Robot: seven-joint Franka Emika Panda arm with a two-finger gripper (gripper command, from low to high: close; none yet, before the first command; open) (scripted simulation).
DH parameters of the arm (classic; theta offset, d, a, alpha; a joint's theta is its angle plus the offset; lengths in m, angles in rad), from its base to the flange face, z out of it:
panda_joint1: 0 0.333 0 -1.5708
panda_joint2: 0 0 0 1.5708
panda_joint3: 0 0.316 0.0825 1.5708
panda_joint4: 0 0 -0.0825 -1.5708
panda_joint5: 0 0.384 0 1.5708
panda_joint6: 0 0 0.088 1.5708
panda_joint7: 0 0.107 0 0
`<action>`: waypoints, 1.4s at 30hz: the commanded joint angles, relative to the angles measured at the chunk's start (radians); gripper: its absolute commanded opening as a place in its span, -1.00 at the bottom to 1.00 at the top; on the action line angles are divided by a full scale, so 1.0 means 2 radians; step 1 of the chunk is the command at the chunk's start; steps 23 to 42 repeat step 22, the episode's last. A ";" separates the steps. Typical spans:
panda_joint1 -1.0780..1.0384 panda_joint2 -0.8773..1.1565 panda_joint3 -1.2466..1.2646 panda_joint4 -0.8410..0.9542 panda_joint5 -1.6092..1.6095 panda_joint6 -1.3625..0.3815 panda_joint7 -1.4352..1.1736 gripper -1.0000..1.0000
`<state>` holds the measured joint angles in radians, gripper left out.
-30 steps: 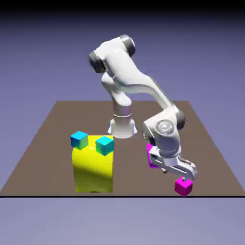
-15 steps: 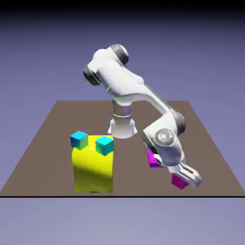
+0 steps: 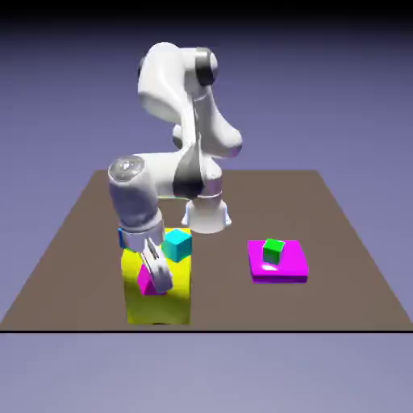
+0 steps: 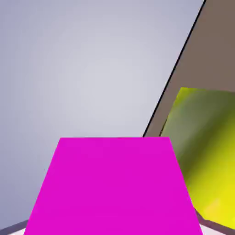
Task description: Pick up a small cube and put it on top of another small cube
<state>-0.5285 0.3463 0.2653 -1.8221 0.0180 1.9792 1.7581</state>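
Currently, the end effector (image 3: 153, 282) grips the magenta cube (image 3: 147, 280), in front of the yellow block (image 3: 159, 310) near the desk's (image 3: 218, 302) front edge. The cyan cube (image 3: 177, 245) rests by the block's back right corner, in the exterior view; the green cube (image 3: 273, 251) sits on the magenta slab (image 3: 292, 269).

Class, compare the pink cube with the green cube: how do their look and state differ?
The pink cube is magenta; the green cube is green. The pink cube is in the gripper; the green cube sits on the magenta slab. Both are small, plain cubes.
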 commanded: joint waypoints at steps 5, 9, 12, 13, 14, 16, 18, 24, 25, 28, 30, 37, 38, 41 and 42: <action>0.015 -0.069 -0.091 -0.016 0.074 -0.063 -0.034 -1.00; 0.027 -0.125 -0.163 -0.029 0.133 -0.112 -0.061 -1.00; 0.043 -0.154 -0.204 -0.049 0.185 -0.150 -0.070 -1.00; 0.050 -0.151 -0.201 -0.059 0.197 -0.155 -0.063 -1.00; 0.050 -0.151 -0.201 -0.059 0.197 -0.155 -0.063 -1.00; 0.056 -0.147 -0.195 -0.096 0.204 -0.114 -0.071 -1.00; 0.062 -0.143 -0.190 -0.132 0.211 -0.074 -0.078 -1.00; 0.059 -0.144 -0.192 -0.115 0.208 -0.093 -0.074 1.00; 0.059 -0.144 -0.192 -0.115 0.208 -0.093 -0.074 1.00; 0.059 -0.144 -0.192 -0.115 0.208 -0.093 -0.074 1.00; 0.059 -0.144 -0.192 -0.115 0.208 -0.093 -0.074 1.00; 0.059 -0.144 -0.192 -0.115 0.208 -0.093 -0.074 1.00; 0.059 -0.144 -0.192 -0.115 0.208 -0.093 -0.074 1.00; 0.059 -0.144 -0.192 -0.115 0.208 -0.093 -0.074 1.00; 0.059 -0.144 -0.192 -0.115 0.208 -0.093 -0.074 1.00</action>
